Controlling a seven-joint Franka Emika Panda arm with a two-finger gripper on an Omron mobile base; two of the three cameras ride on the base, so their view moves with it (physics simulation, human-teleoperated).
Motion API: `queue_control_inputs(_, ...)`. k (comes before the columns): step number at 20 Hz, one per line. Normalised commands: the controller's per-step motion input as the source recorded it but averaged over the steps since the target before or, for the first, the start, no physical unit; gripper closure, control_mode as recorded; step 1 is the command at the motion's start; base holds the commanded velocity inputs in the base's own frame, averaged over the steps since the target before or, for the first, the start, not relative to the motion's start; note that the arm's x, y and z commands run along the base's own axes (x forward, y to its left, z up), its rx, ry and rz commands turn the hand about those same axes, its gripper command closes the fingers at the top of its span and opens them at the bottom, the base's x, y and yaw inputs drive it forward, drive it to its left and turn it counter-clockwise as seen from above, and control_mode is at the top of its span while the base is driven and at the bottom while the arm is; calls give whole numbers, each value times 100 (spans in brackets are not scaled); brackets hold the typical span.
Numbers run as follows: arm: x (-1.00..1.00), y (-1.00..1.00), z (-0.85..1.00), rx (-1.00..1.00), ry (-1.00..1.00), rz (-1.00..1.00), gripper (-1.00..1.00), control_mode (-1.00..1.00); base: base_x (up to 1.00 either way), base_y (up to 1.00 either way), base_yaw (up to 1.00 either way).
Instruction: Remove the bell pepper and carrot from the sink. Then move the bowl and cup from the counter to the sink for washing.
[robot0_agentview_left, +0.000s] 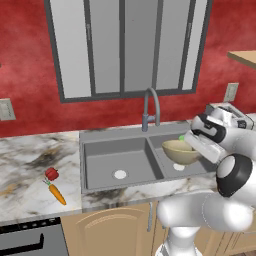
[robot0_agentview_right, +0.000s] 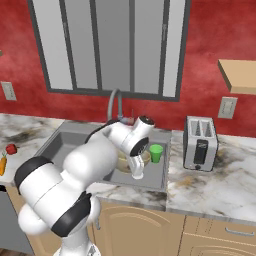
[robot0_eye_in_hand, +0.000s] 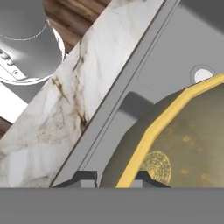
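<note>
The tool (robot0_eye_in_hand: 114, 177) grips the bowl (robot0_agentview_left: 181, 151) rim over the sink (robot0_agentview_left: 112, 145).

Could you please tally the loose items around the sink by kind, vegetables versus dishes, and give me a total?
Vegetables: 2, the bell pepper and the carrot, both on the counter left of the sink.
Dishes: 2, the bowl held over the right basin, and the cup inside the right basin.
Total: 4
</note>
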Motion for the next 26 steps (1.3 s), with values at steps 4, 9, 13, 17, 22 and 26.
queue_control_inputs(4,14,-3,-20,0,0,0,100,-100,0,0,0)
queue_control_inputs(9,12,-2,-21,0,-1,0,100,-100,0,0,0)
queue_control_inputs(13,9,-4,-18,0,-5,0,100,-100,0,0,0)
queue_control_inputs(17,11,-5,-19,0,-5,0,100,-100,0,0,0)
queue_control_inputs(22,10,-2,-19,0,-6,0,100,-100,0,0,0)
queue_control_inputs(26,11,0,-14,0,-4,0,100,-100,0,0,0)
